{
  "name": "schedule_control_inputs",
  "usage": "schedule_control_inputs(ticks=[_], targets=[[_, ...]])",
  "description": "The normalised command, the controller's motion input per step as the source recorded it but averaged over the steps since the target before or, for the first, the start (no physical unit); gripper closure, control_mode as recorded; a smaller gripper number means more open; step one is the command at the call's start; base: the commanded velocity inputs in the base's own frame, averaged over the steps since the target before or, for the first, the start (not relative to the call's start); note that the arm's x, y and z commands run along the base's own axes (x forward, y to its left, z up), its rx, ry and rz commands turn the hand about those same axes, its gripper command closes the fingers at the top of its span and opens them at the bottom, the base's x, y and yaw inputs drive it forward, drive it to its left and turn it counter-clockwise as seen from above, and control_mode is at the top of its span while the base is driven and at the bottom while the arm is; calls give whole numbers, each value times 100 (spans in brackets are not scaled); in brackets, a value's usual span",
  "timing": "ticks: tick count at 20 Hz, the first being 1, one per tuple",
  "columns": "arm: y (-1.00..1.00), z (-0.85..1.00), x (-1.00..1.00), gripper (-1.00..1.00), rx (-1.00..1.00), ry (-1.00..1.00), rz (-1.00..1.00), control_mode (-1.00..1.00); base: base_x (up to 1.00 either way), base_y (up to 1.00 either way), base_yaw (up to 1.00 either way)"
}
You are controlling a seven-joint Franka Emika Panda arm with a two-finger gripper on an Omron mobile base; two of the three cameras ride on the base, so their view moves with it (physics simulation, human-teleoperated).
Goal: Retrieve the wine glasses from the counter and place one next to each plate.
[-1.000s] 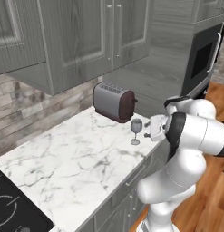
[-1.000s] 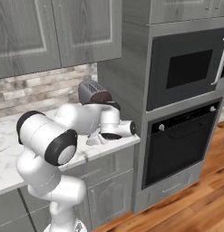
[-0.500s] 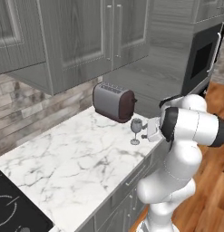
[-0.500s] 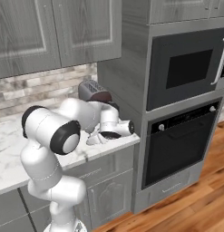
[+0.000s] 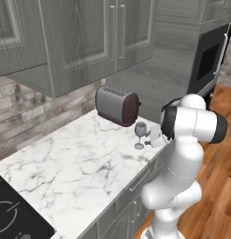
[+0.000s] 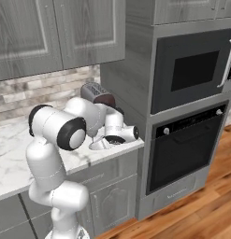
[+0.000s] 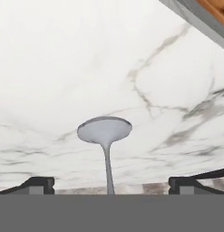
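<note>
- Along the back wall, the counter (image 5: 75, 168) runs as a long slab of white marble with grey veins over grey cabinets, with grey cupboards (image 5: 89, 37) hung above it and a corner of the black cooktop (image 5: 14, 214) at its near left end.
- To the right of the counter's end, a tall grey unit holds a built-in microwave (image 6: 194, 70) over a black oven (image 6: 182, 149).
- From the base, the white arm (image 5: 182, 158) rises beside the counter's right end, bends at a dark-jointed elbow and reaches sideways and low over the marble, with the wrist close to the surface.
- Near the counter's right end, a dark toaster (image 5: 118, 105) stands by the wall.
- Just in front of the toaster, one wine glass (image 5: 140, 134) stands upright on the marble near the counter's front edge; whether anything is in its bowl cannot be told.
- Right beside that glass, the gripper (image 7: 109, 183) is spread wide and grasps nothing; in the hand view the two dark fingertips (image 7: 38, 183) stand well apart on either side of the thin stem, not touching it, with the round foot resting on the marble beyond them.
</note>
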Motion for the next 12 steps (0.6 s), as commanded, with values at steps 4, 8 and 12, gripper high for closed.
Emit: schedule_control_inputs(ticks=[4, 8, 12], targets=[[6, -11, 8, -100, 1, 2, 0, -100, 0, 0, 0], [19, -19, 2, -100, 5, 0, 0, -100, 0, 0, 0], [18, -1, 0, -100, 3, 0, 0, -100, 0, 0, 0]])
